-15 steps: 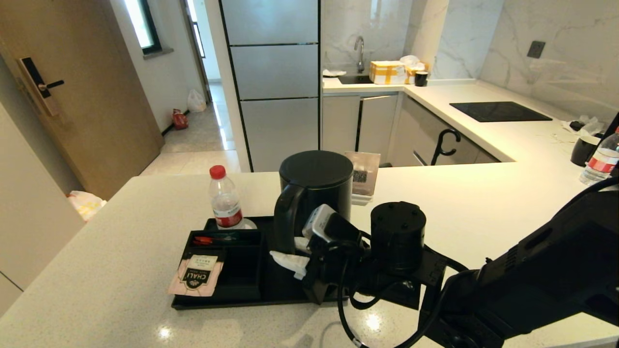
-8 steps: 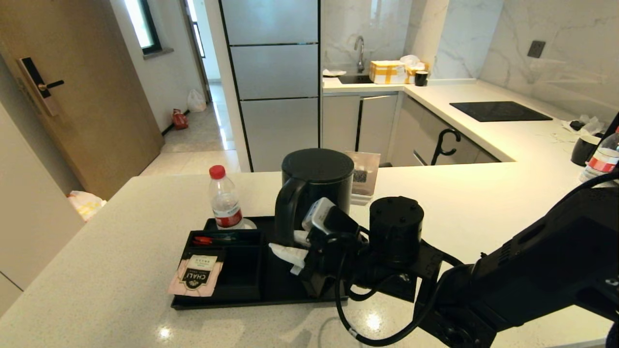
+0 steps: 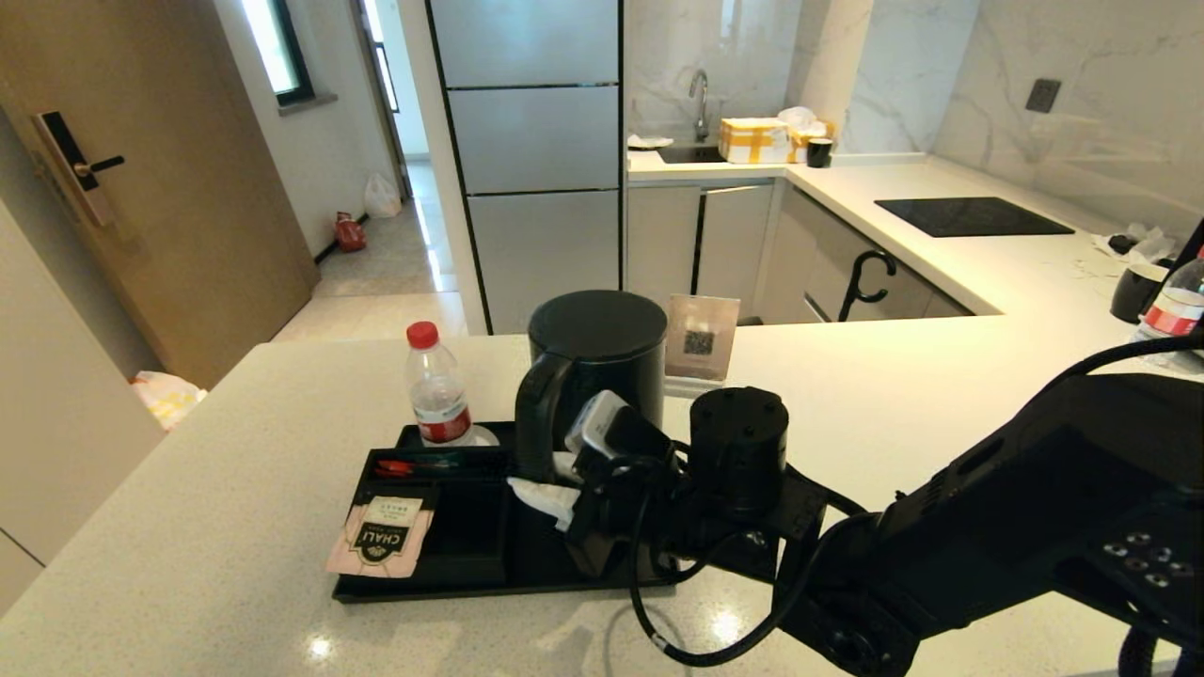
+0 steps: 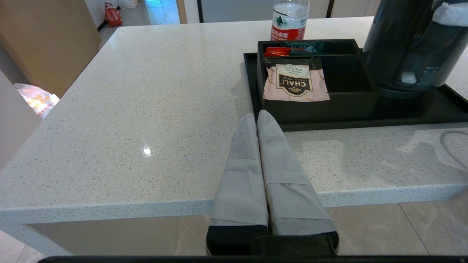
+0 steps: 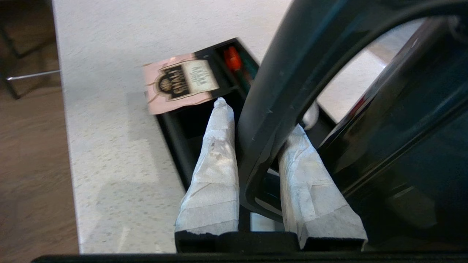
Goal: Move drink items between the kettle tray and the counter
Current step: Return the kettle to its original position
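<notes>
The matte-black kettle (image 3: 588, 362) stands upright over the right part of the black kettle tray (image 3: 470, 588); I cannot tell whether it rests on it. My right gripper (image 3: 555, 484) is shut on the kettle's loop handle (image 5: 278, 91), one taped finger on each side. The pale-pink tea sachet (image 3: 381, 536) lies across the front-left compartment corner, overhanging the tray's left edge. My left gripper (image 4: 257, 117) is shut and empty, raised over the counter's (image 3: 235, 470) front edge, pointing at the tray's front-left corner; the head view does not show it.
A red-capped water bottle (image 3: 437, 390) stands at the tray's back left. Red and green packets (image 3: 414, 464) lie in the rear compartment. A QR sign card (image 3: 698, 343) stands behind the kettle. A second bottle (image 3: 1166, 315) and a black mug (image 3: 1133, 291) sit far right.
My right arm has carried the kettle a little to the left, uncovering more of the QR card. The sachet, the bottle and the tray have not moved.
</notes>
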### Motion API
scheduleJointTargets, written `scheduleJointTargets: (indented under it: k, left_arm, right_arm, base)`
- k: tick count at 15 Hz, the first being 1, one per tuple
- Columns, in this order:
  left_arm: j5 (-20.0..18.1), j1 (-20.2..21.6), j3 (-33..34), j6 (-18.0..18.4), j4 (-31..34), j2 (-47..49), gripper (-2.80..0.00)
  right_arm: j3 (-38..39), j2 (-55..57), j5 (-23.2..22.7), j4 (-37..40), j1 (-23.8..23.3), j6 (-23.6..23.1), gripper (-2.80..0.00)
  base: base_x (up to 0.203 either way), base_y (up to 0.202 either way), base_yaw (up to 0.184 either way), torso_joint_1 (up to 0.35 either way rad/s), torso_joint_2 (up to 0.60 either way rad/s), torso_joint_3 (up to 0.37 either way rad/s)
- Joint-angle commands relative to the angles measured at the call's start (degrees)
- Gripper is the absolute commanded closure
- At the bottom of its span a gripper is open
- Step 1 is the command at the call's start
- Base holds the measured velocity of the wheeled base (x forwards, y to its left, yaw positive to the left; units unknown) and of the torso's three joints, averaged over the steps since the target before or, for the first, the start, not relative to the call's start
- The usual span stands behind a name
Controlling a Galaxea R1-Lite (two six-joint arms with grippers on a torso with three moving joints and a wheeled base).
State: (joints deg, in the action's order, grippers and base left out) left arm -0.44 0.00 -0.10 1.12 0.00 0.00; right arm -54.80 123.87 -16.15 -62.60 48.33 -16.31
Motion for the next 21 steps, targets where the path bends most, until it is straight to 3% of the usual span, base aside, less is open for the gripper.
scheduleJointTargets:
  k: [1, 13, 21]
  left_arm:
    - [0.0, 0.0, 0.0, 0.0, 0.0, 0.1, 0.0]
    - [0.0, 0.0, 0.0, 0.0, 0.0, 0.1, 0.0]
    - [0.0, 0.0, 0.0, 0.0, 0.0, 0.1, 0.0]
  right_arm:
    - [-0.6, 2.2, -0.1, -0.3, 0.2, 0.0, 0.0]
    - [-3.0, 3.0, -0.2, 2.7, -1.0, 0.1, 0.0]
    - [-2.9, -2.1, -0.2, 2.7, -2.4, 2.4, 0.0]
  base:
    - [0.0, 0.0, 0.0, 0.0, 0.0, 0.0]
    - [0.0, 0.0, 0.0, 0.0, 0.0, 0.0]
    - [0.0, 0.0, 0.0, 0.0, 0.0, 0.0]
